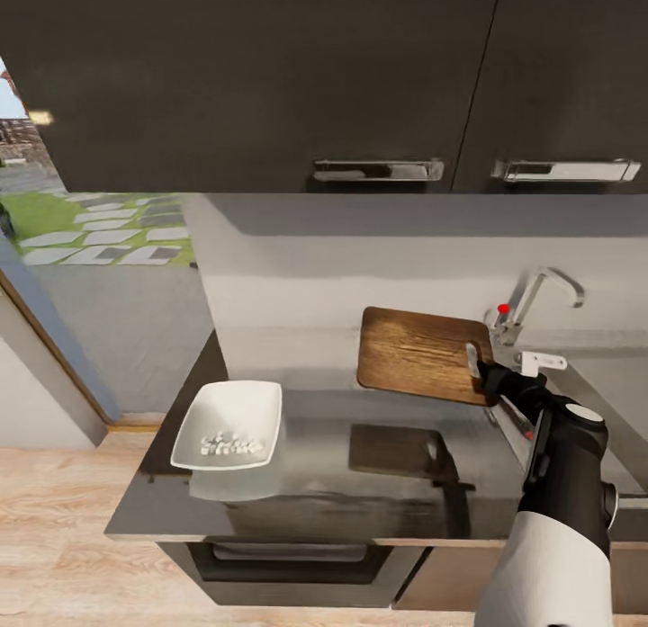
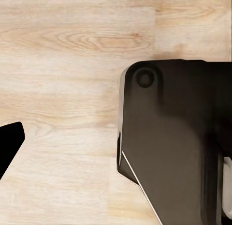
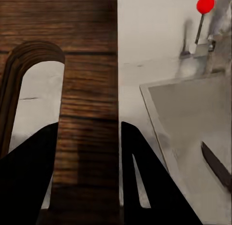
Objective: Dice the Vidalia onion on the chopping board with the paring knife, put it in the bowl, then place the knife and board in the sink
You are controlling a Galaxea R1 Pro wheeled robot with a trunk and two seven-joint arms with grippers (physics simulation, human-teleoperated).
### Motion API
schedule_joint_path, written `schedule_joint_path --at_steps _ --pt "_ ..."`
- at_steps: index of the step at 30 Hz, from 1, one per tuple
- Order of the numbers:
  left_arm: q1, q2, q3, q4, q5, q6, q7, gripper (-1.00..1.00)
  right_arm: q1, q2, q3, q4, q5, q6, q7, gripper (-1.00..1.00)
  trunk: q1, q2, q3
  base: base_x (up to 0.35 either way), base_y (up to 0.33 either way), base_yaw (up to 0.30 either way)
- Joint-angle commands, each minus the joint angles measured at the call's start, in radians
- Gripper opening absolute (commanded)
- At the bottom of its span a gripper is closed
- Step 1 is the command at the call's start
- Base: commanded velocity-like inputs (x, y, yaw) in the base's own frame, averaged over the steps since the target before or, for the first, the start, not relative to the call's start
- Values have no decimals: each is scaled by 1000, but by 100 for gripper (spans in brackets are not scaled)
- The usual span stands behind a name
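My right gripper [image 1: 475, 362] is shut on the slotted handle end of the dark wooden chopping board [image 1: 418, 353] and holds it tilted above the grey countertop [image 1: 360, 501], left of the sink [image 1: 623, 411]. In the right wrist view the black fingers [image 3: 34, 172] clamp the strip of board [image 3: 89, 89] beside the slot. A dark pointed blade, apparently the paring knife [image 3: 218, 168], lies in the sink basin [image 3: 188, 118]. The white bowl [image 1: 229, 425] at the counter's left end holds whitish diced onion [image 1: 229, 445]. A black tip at the left wrist view's edge may be a finger [image 2: 9, 147] of my left gripper.
The angular chrome tap [image 1: 544, 290] with its red knob [image 1: 503, 309] stands behind the sink, close to the board's right edge. Dark wall cabinets [image 1: 270, 78] hang overhead. The counter's left end borders a doorway. The left wrist view looks down at light wood floor [image 2: 63, 65] and a dark robot part [image 2: 174, 138].
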Motion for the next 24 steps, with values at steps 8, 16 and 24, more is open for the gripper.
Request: schedule_joint_path --at_steps 8,16,24 --pt "1 1 -9 -3 3 -1 9 100 -2 1 -3 75 6 2 -56 -100 1 -2 5 0 -311 -156" --pt "1 1 -9 -1 3 0 9 100 -2 1 -1 165 -4 -1 -390 -100 1 -2 6 0 -305 -7" --pt "1 1 -9 0 3 -1 9 100 -2 1 -4 223 -178 -8 -622 -100 1 -2 6 0 -212 0"
